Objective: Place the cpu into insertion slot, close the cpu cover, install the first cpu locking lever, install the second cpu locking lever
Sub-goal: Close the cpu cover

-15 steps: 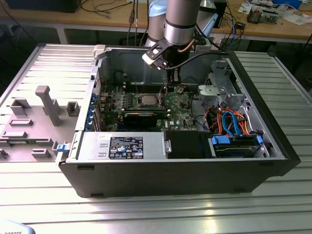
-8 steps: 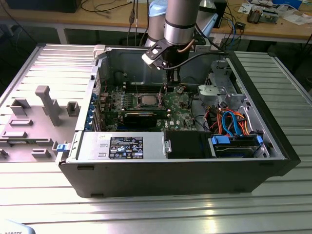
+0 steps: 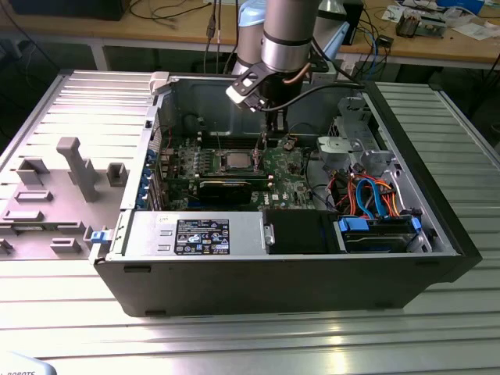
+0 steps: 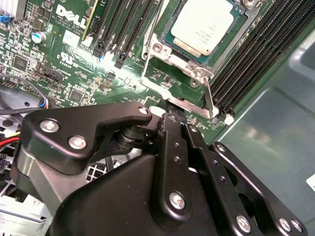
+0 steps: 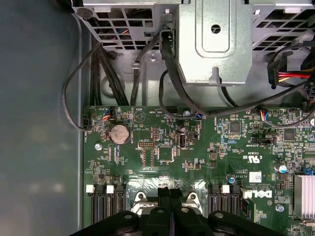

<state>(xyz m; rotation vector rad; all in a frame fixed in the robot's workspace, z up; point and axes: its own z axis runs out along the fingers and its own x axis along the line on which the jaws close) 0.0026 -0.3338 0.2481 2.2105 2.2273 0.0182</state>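
- The hand is hanging straight down from the arm into the open computer case, with its tips just above the green motherboard.
- In both wrist views its fingers are lying pressed together with no visible gap. Whether anything thin is pinched between them cannot be told.
- In the second wrist view the fingertips are sitting at the edge of the insertion slot, right by the free edge of the raised, silvery cpu cover.
- The cpu is lying flat in the insertion slot with its pale metal top facing up.
- The cpu cover is standing open at the side of the chip as a silvery frame.
- In the exterior view the cpu is showing just toward the exterior view's left of the hand, far of the black graphics card.
- Long black memory slots are running beside the insertion slot.
- The case is resting on a ribbed metal counter, with blue and orange cables bunching toward the exterior view's right.
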